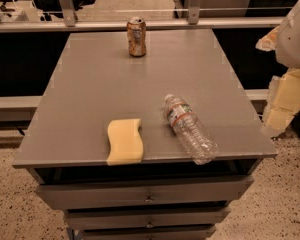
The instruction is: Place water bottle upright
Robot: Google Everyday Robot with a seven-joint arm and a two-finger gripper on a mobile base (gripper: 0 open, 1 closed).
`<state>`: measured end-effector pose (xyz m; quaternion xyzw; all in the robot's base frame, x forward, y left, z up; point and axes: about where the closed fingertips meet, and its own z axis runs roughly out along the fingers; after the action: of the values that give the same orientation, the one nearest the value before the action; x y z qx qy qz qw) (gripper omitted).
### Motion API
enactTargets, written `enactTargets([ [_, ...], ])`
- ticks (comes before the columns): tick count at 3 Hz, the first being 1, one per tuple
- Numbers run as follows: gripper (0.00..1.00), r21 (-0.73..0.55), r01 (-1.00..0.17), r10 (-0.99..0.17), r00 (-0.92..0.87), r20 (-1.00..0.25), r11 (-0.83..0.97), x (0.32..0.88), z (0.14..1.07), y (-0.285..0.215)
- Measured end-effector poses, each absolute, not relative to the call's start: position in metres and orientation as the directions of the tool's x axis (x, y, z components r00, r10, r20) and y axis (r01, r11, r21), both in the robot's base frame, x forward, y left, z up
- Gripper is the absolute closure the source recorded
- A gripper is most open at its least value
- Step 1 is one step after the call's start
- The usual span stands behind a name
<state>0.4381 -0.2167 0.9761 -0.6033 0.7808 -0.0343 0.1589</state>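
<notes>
The water bottle point(190, 129) is lying on its side at the bench's point(90, 84) five o'clock, cap pointing toward eleven, not yet stood up. The gripper point(287, 98) is hanging beyond the three o'clock edge, apart from the bottle; whether it is open or closed I cannot tell.

Shows a grey table point(90, 84) mid-frame, drawers point(145, 191) stacked below. Has an orange-brown soda can point(136, 36) upright at upper centre, near the far edge. Carries a yellow wavy sponge point(125, 141) flat at lower centre, on the front edge. Includes the gripper point(285, 104) at the right edge, beside the table.
</notes>
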Motion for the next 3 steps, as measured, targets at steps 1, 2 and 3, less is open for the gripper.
enactTargets([
  [1, 0.0, -0.246, -0.931, -0.953, -0.221, -0.207, 0.27, 0.438, 0.976, -0.217],
  [2, 0.0, -0.24, -0.929, -0.945, -0.226, -0.235, 0.282, 0.449, 0.973, -0.212],
  [3, 0.0, -0.226, -0.919, -0.927, -0.26, -0.271, 0.324, 0.47, 0.955, -0.189],
])
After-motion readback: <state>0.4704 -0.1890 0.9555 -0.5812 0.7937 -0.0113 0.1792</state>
